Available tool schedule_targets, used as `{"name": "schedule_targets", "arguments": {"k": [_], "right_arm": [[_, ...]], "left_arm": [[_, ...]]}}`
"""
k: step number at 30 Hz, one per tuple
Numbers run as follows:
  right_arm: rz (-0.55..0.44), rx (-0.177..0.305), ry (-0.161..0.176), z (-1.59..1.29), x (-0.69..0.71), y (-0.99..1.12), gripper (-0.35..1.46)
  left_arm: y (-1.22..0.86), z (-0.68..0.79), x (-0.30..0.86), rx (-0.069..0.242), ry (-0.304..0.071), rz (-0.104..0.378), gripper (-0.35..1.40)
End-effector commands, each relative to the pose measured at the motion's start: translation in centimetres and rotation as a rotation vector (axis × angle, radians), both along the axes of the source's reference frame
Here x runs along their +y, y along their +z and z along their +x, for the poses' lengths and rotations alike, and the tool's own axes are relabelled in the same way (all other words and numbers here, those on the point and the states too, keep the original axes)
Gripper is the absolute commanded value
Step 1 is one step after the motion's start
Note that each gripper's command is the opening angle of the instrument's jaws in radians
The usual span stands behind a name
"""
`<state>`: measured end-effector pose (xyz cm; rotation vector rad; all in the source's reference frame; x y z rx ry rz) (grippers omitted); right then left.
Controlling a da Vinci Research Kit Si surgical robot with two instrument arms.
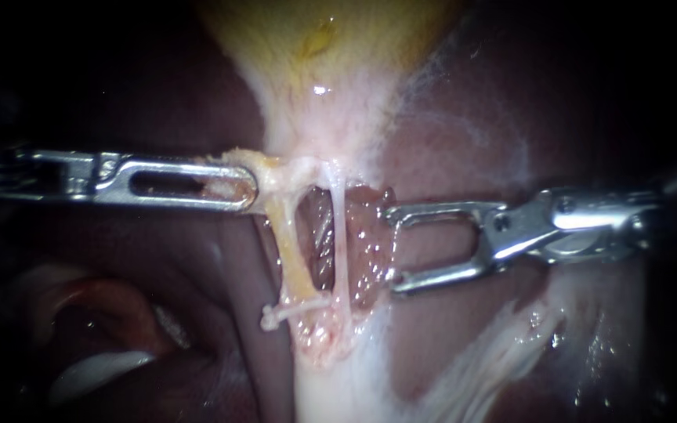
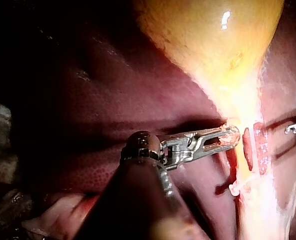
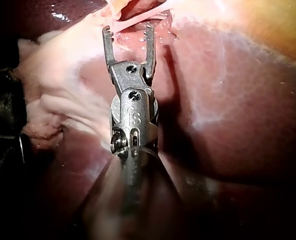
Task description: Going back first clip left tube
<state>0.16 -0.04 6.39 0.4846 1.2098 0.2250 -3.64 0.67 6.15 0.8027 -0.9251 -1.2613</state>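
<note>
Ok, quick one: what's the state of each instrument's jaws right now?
Left instrument: shut on tissue at the neck of the gallbladder.
Right instrument: open, holding nothing.

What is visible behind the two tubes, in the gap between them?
Reddish wet tissue shows through the gap. Behind the left tube and right tube themselves, everything is covered.

Surgical lab, bare liver (image 2: 112, 100), gallbladder (image 2: 208, 35)

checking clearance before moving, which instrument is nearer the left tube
Left. The left instrument grips tissue at the top of the left tube; the right instrument, jaws open, sits beyond the right tube.
</note>
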Motion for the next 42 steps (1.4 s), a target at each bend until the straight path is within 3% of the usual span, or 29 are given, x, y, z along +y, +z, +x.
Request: {"name": "schedule_targets", "arguments": {"k": [1,18,27,33,42], "right_arm": [[-0.002,0.002,0.002,-0.05,0.02,-0.02,0.50],[-0.004,0.001,0.008,-0.13,0.04,-0.05,0.50],[-0.004,0.001,0.008,-0.13,0.03,-0.06,0.50],[-0.004,0.001,0.007,-0.13,0.03,-0.06,0.50],[-0.010,0.002,0.006,-0.13,0.02,-0.07,0.50]], "left_arm": [[0.00,0.00,0.00,0.000,0.000,0.000,-0.35],[0.08,-0.09,0.00,0.003,-0.004,-0.003,-0.35],[0.33,-0.31,-0.03,0.007,-0.008,-0.013,-0.35],[0.55,-0.49,0.02,0.006,0.002,-0.014,-0.35],[0.66,-0.60,0.04,0.007,0.010,-0.012,-0.35]]}}
